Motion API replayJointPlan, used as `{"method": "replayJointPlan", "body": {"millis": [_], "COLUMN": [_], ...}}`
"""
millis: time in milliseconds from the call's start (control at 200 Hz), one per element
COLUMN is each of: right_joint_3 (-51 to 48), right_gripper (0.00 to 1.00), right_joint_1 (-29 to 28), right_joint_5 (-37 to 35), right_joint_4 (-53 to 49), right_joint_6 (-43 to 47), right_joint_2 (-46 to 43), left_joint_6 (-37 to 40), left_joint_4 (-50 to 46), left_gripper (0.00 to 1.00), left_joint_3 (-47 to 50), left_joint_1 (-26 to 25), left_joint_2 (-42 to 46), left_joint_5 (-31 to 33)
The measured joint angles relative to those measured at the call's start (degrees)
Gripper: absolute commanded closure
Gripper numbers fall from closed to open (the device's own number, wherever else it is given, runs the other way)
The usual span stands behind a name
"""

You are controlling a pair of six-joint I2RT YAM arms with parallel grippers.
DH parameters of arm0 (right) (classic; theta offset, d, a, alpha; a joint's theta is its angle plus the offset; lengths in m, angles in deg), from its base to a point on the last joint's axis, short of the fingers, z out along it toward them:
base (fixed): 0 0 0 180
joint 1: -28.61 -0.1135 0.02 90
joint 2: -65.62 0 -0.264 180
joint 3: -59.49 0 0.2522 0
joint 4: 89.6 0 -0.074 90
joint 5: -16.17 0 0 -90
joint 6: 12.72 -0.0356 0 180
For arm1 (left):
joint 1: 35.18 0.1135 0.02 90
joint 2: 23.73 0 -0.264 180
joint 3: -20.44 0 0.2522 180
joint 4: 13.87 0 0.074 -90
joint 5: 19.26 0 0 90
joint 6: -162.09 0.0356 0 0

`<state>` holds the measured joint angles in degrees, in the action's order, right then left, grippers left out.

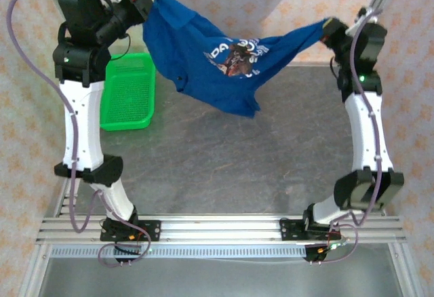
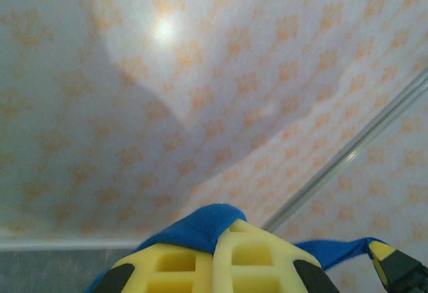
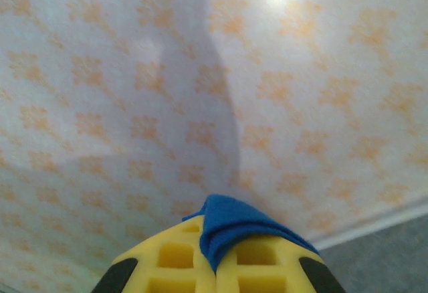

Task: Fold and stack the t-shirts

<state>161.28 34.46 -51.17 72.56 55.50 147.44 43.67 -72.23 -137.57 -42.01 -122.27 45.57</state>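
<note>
A single royal-blue cotton t-shirt (image 1: pixel 203 66) hangs stretched in the air between the two arms, above the far half of the grey worktop (image 1: pixel 224 161). Its chest print of white lettering around a brown-and-white picture (image 1: pixel 237 54) faces up toward the top camera. The left claw (image 1: pixel 144 2) is pressed together on the shirt's upper left edge. In the left wrist view, the claw's yellow pads (image 2: pixel 174 263) meet with a fold of blue cloth (image 2: pixel 200 225) bulging out above them. The right claw (image 1: pixel 330 29) pinches the opposite end of the garment, which is drawn into a narrow strip. In the right wrist view, the yellow pads (image 3: pixel 167 259) close on a blue fold (image 3: pixel 231 226). The shirt's body sags between the two grips and its lowest hem (image 1: pixel 241 110) hangs near the worktop; whether it touches cannot be told. A green plastic basket (image 1: pixel 129 93) sits on the worktop at the left, just beside the hanging cloth.
</note>
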Motion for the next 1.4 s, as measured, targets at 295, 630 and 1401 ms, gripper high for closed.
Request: {"method": "replayJointPlan", "body": {"millis": [295, 630, 1401], "right_joint_3": [-40.87, -61.86, -0.7], "right_gripper": [0.96, 0.34, 0.37], "right_joint_1": [0.0, 0.15, -12.85], "right_joint_5": [-3.98, -17.2, 8.87], "right_joint_4": [2.29, -15.02, -27.78], "right_joint_6": [-1.07, -10.08, 4.96], "right_joint_2": [-21.51, -37.62, 26.77], "left_joint_6": [-4.72, -15.43, -14.99], "left_joint_4": [7.08, 8.31, 13.46], "left_gripper": [1.0, 1.0, 1.0], "left_joint_3": [57.64, 97.74, 104.52], "left_joint_1": [-8.39, -12.7, -12.7], "left_joint_2": [27.06, 44.59, 40.22], "left_joint_5": [0.5, 4.39, 3.52]}}
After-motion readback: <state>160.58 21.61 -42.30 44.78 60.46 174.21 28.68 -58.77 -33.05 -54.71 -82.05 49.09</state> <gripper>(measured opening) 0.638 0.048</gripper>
